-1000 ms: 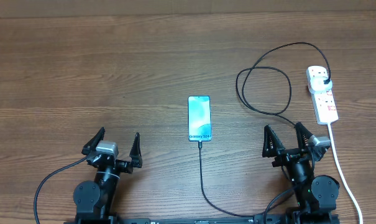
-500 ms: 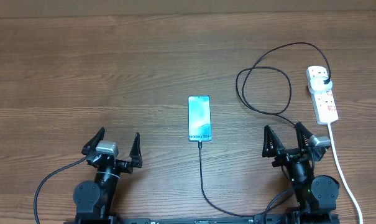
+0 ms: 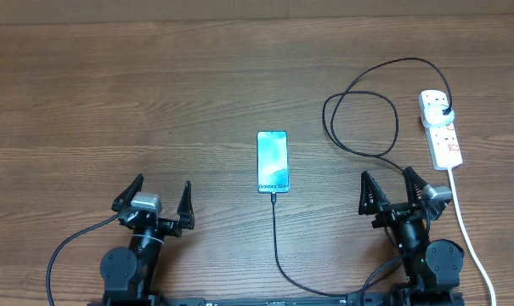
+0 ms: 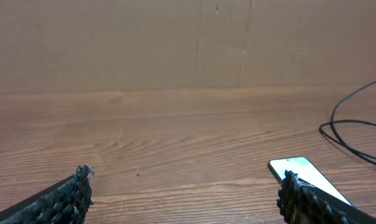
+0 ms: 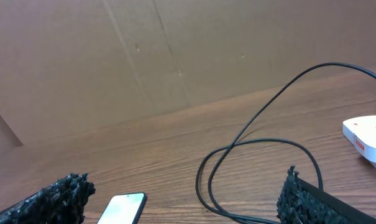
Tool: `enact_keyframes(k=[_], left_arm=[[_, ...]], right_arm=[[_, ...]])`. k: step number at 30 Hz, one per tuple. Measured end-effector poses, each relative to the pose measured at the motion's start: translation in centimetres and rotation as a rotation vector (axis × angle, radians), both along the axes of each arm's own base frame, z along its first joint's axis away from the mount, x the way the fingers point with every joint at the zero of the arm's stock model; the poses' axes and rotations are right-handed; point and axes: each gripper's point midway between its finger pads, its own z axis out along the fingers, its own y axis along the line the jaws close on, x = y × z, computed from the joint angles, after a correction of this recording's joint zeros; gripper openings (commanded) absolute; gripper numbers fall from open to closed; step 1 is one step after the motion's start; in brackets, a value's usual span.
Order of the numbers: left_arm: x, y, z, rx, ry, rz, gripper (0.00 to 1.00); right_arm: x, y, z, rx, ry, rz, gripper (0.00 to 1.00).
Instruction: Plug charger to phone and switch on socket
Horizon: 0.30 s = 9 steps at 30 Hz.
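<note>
The phone (image 3: 273,161) lies flat at the table's middle, its screen glowing cyan. The charger cable (image 3: 361,123) has its connector tip at the phone's near short end, runs toward me, then loops at the right to its black plug (image 3: 444,112), which sits in the white socket strip (image 3: 439,127). My left gripper (image 3: 161,192) is open and empty, near the front left. My right gripper (image 3: 387,184) is open and empty, near the front right. The phone also shows in the left wrist view (image 4: 306,174) and the right wrist view (image 5: 122,208). The cable loop (image 5: 262,155) lies ahead of the right gripper.
The strip's thick white cord (image 3: 469,234) runs toward the front right edge, beside my right arm. A brown cardboard wall (image 4: 188,43) stands behind the wooden table (image 3: 155,102).
</note>
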Motion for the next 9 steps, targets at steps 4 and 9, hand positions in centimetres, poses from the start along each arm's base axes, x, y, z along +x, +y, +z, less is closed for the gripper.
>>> enact_keyframes(k=[4, 9], left_arm=[[0.0, -0.01, 0.0, 0.0, 0.0, 0.0, 1.0], [0.0, 0.0, 0.0, 0.0, 0.0, 0.0, 0.99]], right_arm=[[0.0, -0.01, -0.01, 0.0, 0.0, 0.0, 1.0], [0.0, -0.01, 0.0, 0.0, 0.0, 0.0, 1.0]])
